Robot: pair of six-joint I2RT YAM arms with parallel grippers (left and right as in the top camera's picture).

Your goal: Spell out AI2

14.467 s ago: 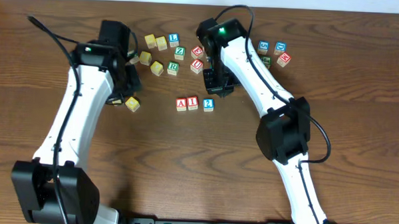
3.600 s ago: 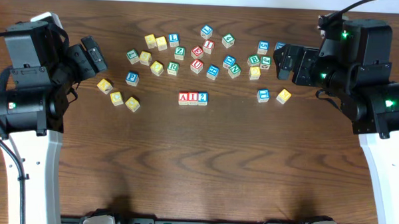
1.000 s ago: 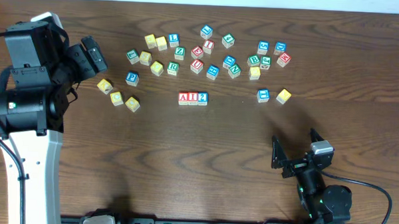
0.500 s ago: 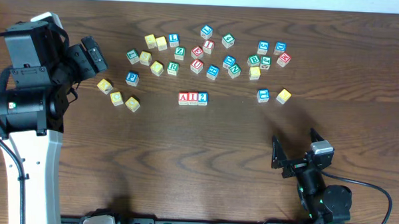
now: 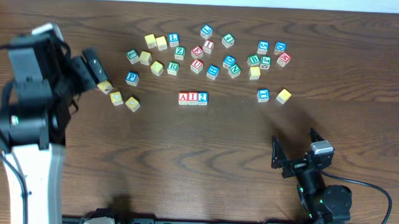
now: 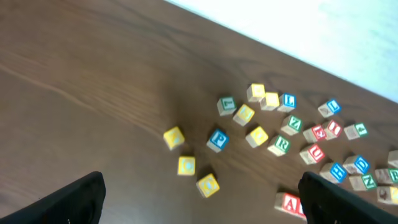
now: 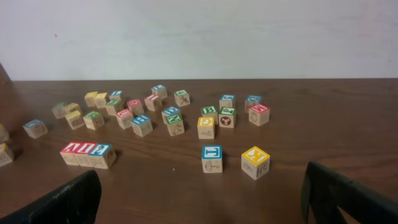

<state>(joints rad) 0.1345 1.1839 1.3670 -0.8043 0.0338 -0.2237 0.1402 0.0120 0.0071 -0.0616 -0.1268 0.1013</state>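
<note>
Brown tabletop (image 5: pixel 184 158) holds your three blocks (image 5: pixel 192 98) side by side near the middle, reading A, I, 2. You look done. Your left pincer (image 6: pixel 208 205) and right pincer (image 7: pixel 202 199) are wide and empty.

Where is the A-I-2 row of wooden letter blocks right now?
In the overhead view, the row of three wooden letter blocks lies mid-table, set apart from, and nearer the robot than, the red U wooden block.

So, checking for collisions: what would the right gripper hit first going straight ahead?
Probably the blue block beside the yellow block, if the right gripper travels low enough; depth is unclear.
</note>
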